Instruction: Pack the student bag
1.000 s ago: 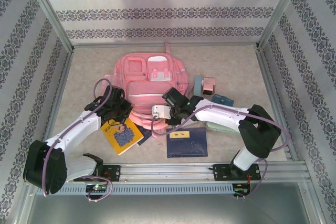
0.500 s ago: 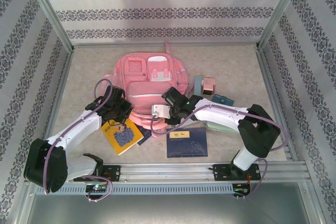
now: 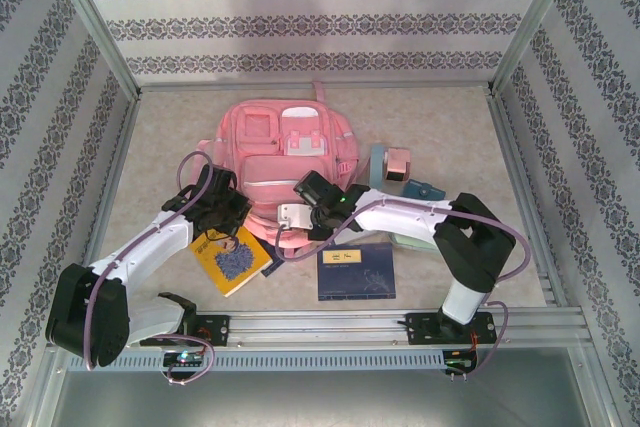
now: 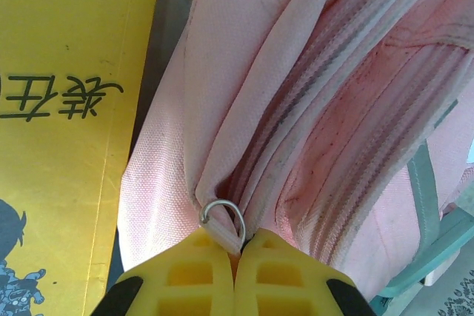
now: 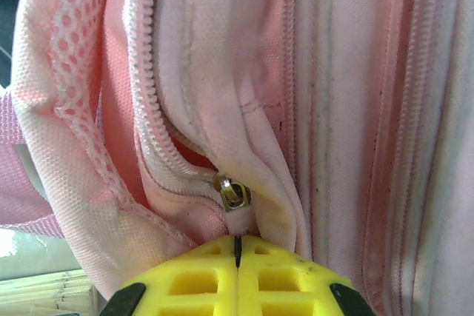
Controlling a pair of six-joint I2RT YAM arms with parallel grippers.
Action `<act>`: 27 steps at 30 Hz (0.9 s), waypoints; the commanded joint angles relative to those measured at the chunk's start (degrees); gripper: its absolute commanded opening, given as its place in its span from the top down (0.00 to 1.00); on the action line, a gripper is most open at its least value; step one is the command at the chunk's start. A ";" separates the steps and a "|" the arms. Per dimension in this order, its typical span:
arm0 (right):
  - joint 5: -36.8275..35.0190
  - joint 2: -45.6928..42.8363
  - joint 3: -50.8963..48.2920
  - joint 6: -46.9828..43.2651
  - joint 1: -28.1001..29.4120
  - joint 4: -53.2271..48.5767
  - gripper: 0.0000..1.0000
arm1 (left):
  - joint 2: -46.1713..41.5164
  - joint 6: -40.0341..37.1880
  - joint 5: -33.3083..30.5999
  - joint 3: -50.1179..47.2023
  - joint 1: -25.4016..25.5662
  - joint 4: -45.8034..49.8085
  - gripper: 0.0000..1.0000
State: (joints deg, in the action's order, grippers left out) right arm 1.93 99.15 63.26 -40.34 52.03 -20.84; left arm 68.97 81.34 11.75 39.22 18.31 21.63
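Observation:
The pink student bag (image 3: 283,152) lies flat in the middle of the table, its front pockets facing up. My left gripper (image 3: 232,209) is at the bag's near left edge, shut on a pale pull tab with a metal ring (image 4: 221,220). My right gripper (image 3: 305,209) is at the bag's near edge, shut on the pink pull of a zip slider (image 5: 234,196). Behind that slider the white zip (image 5: 152,101) stands parted, showing a darker pink gap. The pink fabric (image 4: 326,109) folds in ridges ahead of my left fingers (image 4: 194,271).
A yellow book (image 3: 232,259) lies beside the left gripper, also seen as a yellow cover (image 4: 67,109). A dark blue notebook (image 3: 356,270) lies near the front. A pink tape dispenser (image 3: 398,164) and a teal item (image 3: 428,190) sit right of the bag.
My right gripper has slid left along the bag's near edge and shut on the zip pull. The left gripper has held still.

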 commanded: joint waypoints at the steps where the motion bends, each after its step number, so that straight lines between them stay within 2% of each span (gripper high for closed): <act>1: -0.13 -1.41 -1.00 -0.38 0.88 0.45 1.00 | -0.18 0.79 1.70 0.57 0.11 -1.73 1.00; 8: -3.57 -6.60 -5.06 -1.55 0.12 -1.74 1.00 | -0.62 -1.48 -0.12 4.18 -0.60 1.85 1.00; 15: -9.27 -8.96 -8.29 -0.69 -3.82 -0.76 1.00 | -1.44 -2.86 -1.38 6.09 -0.93 4.82 1.00; 18: -5.21 -10.50 -7.01 1.61 -4.63 -2.42 1.00 | -1.29 -2.78 -0.40 6.29 -0.86 4.12 1.00; 19: -1.00 -11.66 -5.98 4.63 -5.23 -3.16 0.99 | -1.11 -2.45 0.41 6.25 -0.90 3.22 1.00; 20: 4.18 -12.89 -4.81 9.37 -6.46 -3.70 0.89 | -1.03 -2.20 1.51 6.31 -0.90 1.95 1.00; 21: 7.38 -13.78 -3.69 13.88 -7.42 -3.64 0.83 | -0.96 -2.09 2.58 6.68 -0.89 0.90 1.00; 23: 7.99 -14.59 -0.55 28.85 -9.56 -5.13 0.76 | -0.59 -1.95 4.62 8.90 -0.81 0.49 1.00; 27: 13.83 -18.34 1.68 46.87 -14.62 -9.78 0.67 | 0.16 -1.81 8.07 14.79 -0.61 -0.46 1.00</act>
State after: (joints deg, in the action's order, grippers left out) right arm 8.95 84.60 63.51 -12.58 40.10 -26.39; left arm 69.17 79.79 15.38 47.88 17.89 26.28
